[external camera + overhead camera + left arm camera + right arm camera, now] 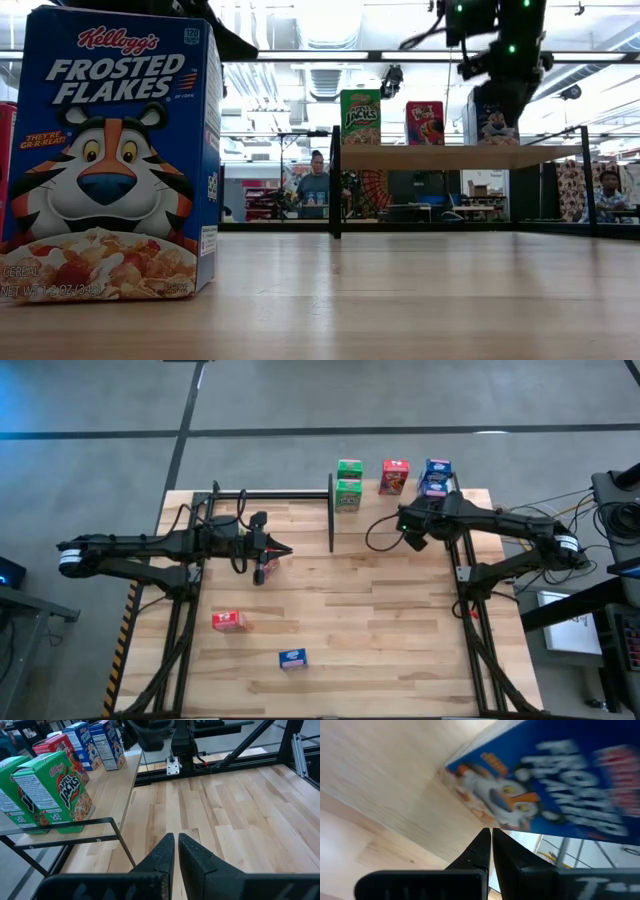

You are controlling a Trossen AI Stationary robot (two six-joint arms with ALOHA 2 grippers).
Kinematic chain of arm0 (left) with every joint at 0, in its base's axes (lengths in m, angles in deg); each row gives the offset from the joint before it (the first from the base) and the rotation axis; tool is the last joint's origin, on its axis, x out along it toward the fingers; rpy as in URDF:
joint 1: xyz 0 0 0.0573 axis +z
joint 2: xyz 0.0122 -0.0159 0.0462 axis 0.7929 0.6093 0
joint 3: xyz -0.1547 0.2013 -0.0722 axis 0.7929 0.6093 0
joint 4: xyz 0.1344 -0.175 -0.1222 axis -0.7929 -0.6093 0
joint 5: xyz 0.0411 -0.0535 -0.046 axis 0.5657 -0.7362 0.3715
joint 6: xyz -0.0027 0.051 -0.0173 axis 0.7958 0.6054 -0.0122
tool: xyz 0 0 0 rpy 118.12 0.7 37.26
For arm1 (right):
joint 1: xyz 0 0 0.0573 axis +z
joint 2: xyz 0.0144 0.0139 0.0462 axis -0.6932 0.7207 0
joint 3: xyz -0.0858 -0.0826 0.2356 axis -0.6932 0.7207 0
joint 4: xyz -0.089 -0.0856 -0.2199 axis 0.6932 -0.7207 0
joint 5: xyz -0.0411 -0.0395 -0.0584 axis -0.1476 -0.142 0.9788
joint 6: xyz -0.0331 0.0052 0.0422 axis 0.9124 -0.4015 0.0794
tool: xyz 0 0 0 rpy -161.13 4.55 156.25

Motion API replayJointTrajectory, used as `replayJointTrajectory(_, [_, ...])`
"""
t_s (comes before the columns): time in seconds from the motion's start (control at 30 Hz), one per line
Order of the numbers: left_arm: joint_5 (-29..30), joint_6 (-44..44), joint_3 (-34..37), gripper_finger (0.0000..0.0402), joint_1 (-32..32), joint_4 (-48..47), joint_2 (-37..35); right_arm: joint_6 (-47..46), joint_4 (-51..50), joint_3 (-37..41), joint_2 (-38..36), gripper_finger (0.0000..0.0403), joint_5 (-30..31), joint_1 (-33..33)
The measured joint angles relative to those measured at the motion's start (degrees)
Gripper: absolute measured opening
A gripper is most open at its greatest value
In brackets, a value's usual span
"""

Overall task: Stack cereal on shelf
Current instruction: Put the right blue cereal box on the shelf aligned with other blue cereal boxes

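My left gripper point(288, 551) is closed, empty; the red box point(229, 621) behind it looks light, stiff: grip its 2 broad faces.

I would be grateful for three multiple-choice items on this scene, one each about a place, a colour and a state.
1. Where do the green boxes stand?
A. On the shelf
B. On the floor
C. Stacked on a red box

2. What colour is the box lying nearest the near edge of the tabletop?
A. Green
B. Yellow
C. Blue

3. How is the left claw?
A. Wide open
B. Shut and empty
C. Shut on a green box

Answers:
1 A: the left wrist view shows them upright on the raised panel.
2 C: the high view shows a blue box there, and the low view shows it close up.
3 B: its fingers meet, with only bare planks ahead of them.
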Motion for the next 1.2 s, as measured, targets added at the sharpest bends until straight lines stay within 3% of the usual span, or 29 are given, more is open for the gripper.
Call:
replayJointTrajectory(0.3, [0.0, 0.6, 0.0, 0.0007, 0.0, 0.0, 0.0, 0.5, 7.1, 6.4, 0.0, 0.0009, 2.4, 0.0])
replayJointTrajectory(0.63, [0.0, 0.6, 0.0, 0.0007, 0.0, 0.1, 0.0, 0.0, 9.2, 6.2, 0.0, 0.0009, 7.6, 0.0])
replayJointTrajectory(0.93, [0.0, 0.6, 0.0, 0.0007, 0.0, 0.1, 0.0, 0.5, 10.9, 5.6, 0.0, 0.0009, 7.6, -1.1])
replayJointTrajectory(1.2, [0.0, 0.6, 0.0, 0.0007, 0.0, 0.1, 0.0, -0.7, 11.7, -1.2, 0.0, 0.0009, -5.4, 0.4])
